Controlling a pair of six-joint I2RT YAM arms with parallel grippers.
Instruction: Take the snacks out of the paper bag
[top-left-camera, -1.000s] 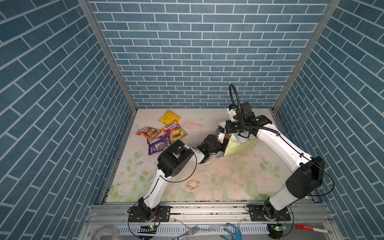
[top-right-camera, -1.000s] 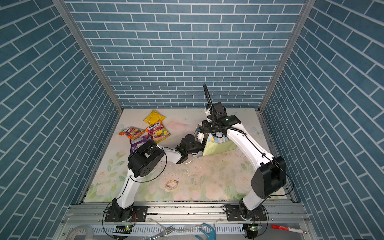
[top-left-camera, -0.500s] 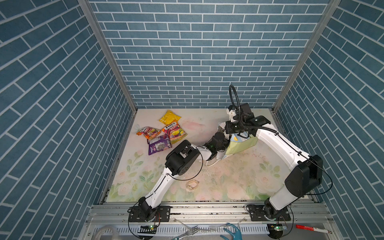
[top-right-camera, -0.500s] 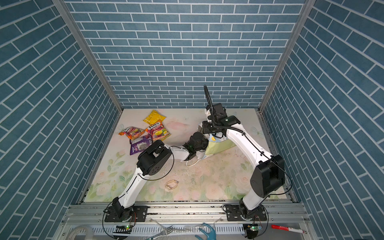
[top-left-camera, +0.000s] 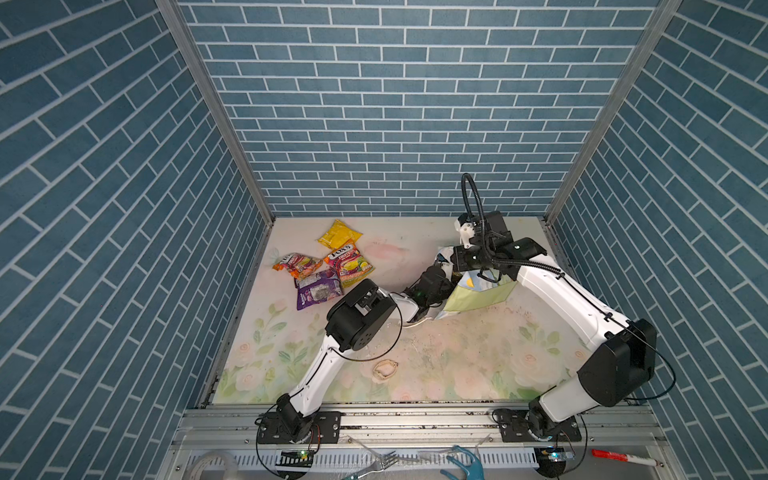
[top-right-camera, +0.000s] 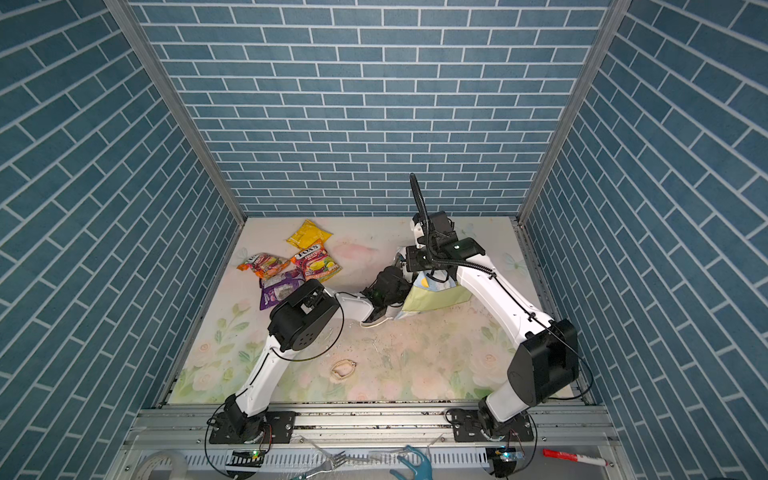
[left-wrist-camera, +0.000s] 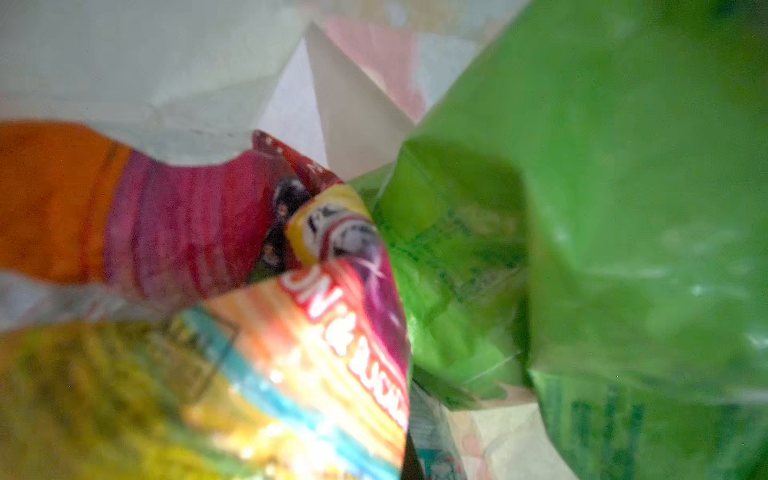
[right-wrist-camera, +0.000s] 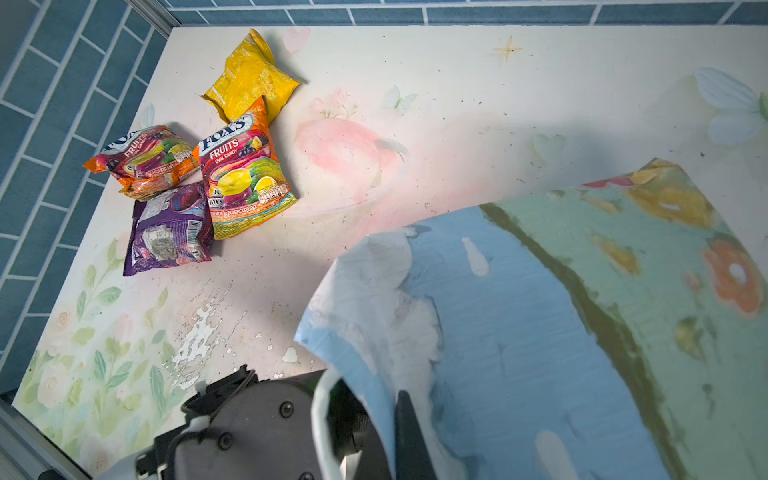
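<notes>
Deeper into the paper bag (top-left-camera: 478, 297) went the left hand (top-left-camera: 436, 284), now pressed together (catch hidden); right hand (right-wrist-camera: 401, 432) pinches its rim.

Meadow-and-sky paper bag (top-left-camera: 478, 297), tipped mouth-leftward at centre-right, contains a green plastic packet (left-wrist-camera: 623, 208); four crinkly colourful packets (top-left-camera: 349, 264) cluster far-left.

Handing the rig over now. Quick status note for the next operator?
Left gripper: shut, inside the paper bag; what it grips is hidden.
Right gripper: shut on the bag's rim.
Done: yellow packet, two FOX'S bags, purple packet lie on the table.
Left: green bag and at least two colourful packets inside the bag.
</notes>
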